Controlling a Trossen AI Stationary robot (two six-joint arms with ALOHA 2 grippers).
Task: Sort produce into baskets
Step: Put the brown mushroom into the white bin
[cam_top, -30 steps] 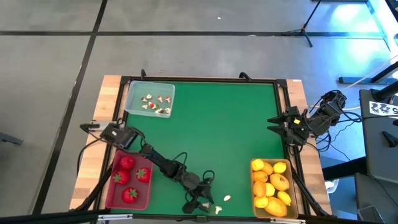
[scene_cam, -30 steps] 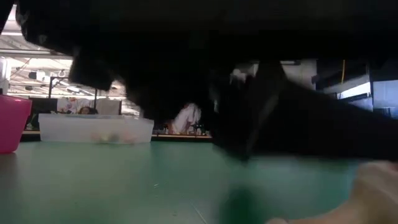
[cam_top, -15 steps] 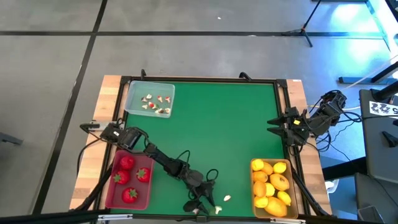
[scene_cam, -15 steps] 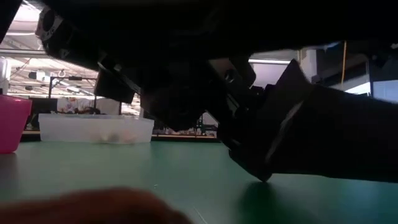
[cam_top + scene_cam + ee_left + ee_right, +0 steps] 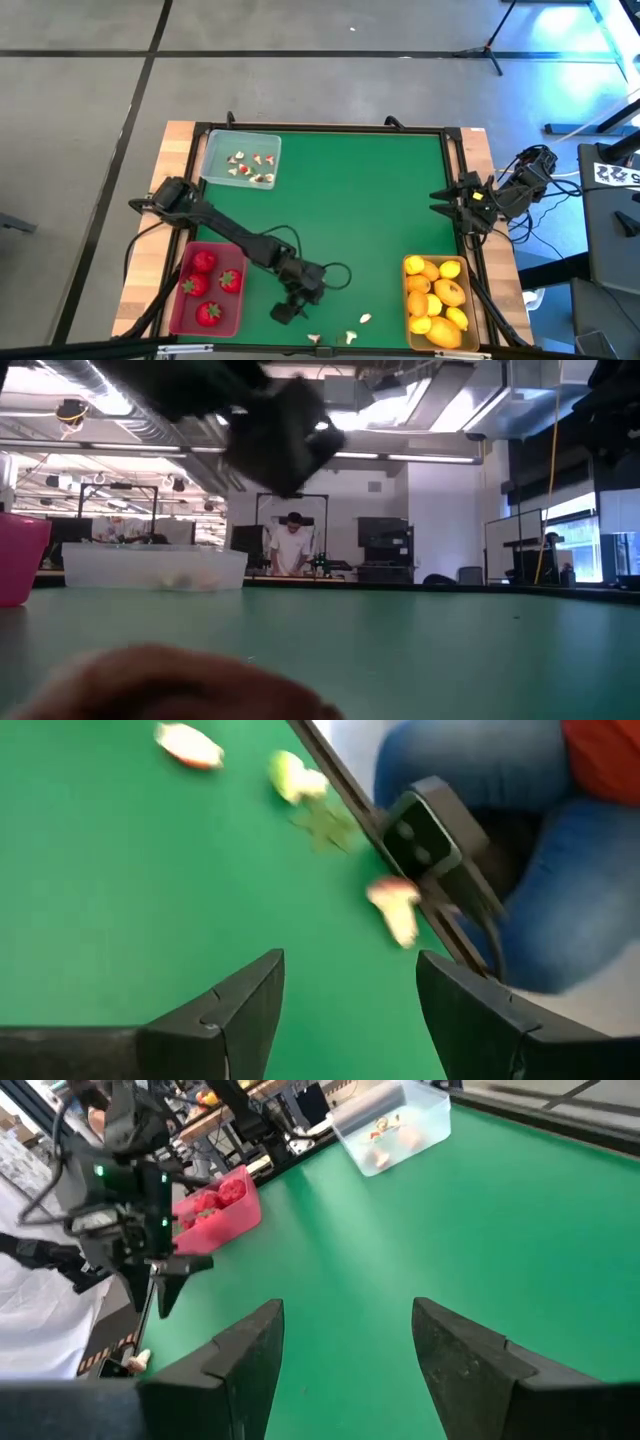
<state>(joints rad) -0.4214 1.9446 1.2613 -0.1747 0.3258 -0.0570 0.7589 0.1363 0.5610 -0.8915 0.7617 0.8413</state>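
My left claw (image 5: 287, 312) hovers over desk (image 5: 350, 200) near front edge — fingers apart, empty. Three tiny white-and-red bits (image 5: 352, 337) lie loose just beyond. Light, probably skittish — pinch low across middle, gently. Right claw (image 5: 447, 200) parked at right edge, open.

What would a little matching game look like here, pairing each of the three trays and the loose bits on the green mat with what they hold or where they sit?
Things:
1. pinkish-red tray
2. tan-yellow tray
3. clear tray
4. loose white bits

Descriptions:
A. holds small white-and-red pieces, far left corner
B. lying on the mat at the near edge
C. holds red tomatoes
D. holds yellow lemons and orange fruit

Pairs: 1-C, 2-D, 3-A, 4-B
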